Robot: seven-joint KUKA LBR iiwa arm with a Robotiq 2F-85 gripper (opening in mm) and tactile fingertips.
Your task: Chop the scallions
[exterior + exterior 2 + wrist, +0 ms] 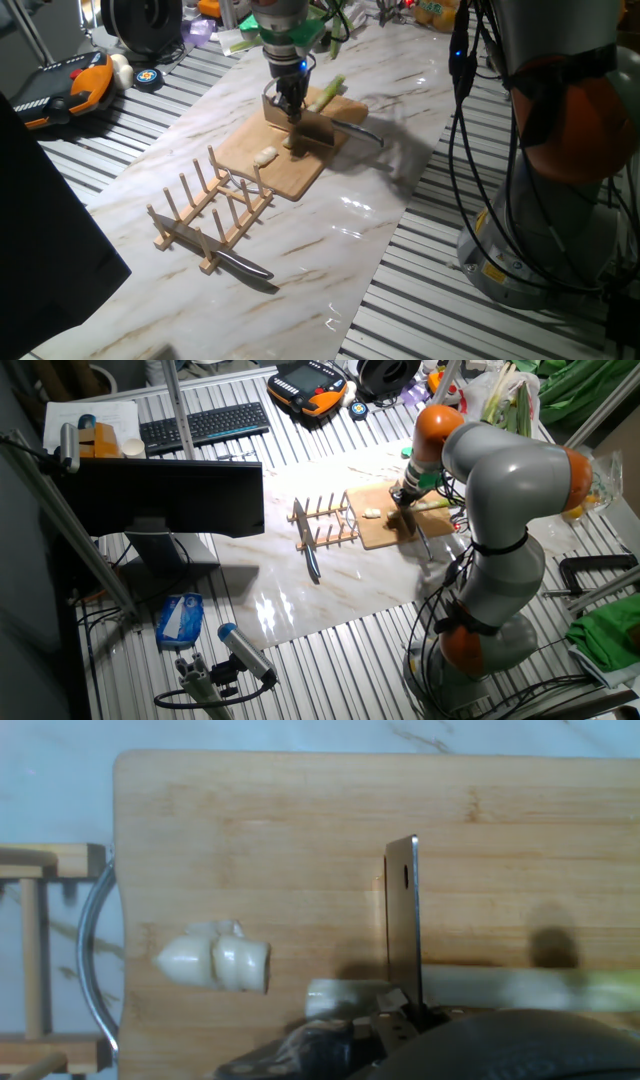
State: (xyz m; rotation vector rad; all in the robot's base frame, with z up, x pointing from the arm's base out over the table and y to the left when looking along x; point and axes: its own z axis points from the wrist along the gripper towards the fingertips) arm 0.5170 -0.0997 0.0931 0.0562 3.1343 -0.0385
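Note:
A scallion stalk, creamy white shading to green, lies across the far part of the wooden cutting board. In the hand view the stalk runs under the blade. My gripper is shut on a cleaver and holds its blade upright on the stalk near its white end. A cut white piece lies apart on the board and shows in the hand view. The other fixed view shows the gripper, board and piece.
A wooden dish rack stands in front of the board, with a second knife resting in it. Darker green leafy stalks lie at the back. The board has a metal handle. The robot base stands at the right.

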